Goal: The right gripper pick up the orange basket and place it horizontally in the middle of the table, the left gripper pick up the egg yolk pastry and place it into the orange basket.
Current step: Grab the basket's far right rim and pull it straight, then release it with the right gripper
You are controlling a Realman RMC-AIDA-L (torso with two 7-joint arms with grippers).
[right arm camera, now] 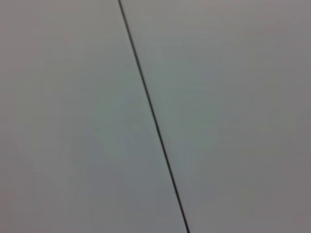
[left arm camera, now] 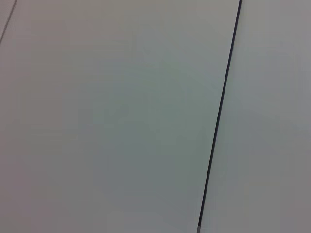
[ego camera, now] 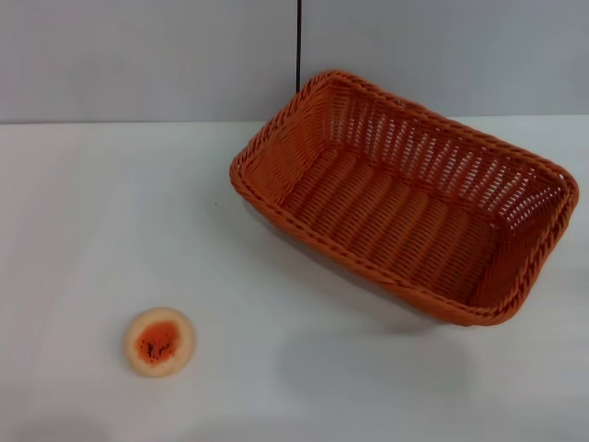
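The orange basket (ego camera: 405, 198) lies on the white table (ego camera: 83, 212) at the right, set at a slant, open side up and with nothing in it. The egg yolk pastry (ego camera: 159, 342) rests on the table at the near left, a small pale round with an orange-red speckled centre. Neither gripper shows in the head view. Both wrist views hold only a plain grey wall panel with a thin dark seam (left arm camera: 218, 116) (right arm camera: 153, 116).
A grey wall (ego camera: 147, 55) with a dark vertical seam (ego camera: 298, 46) stands behind the table's far edge. Bare tabletop lies between the pastry and the basket.
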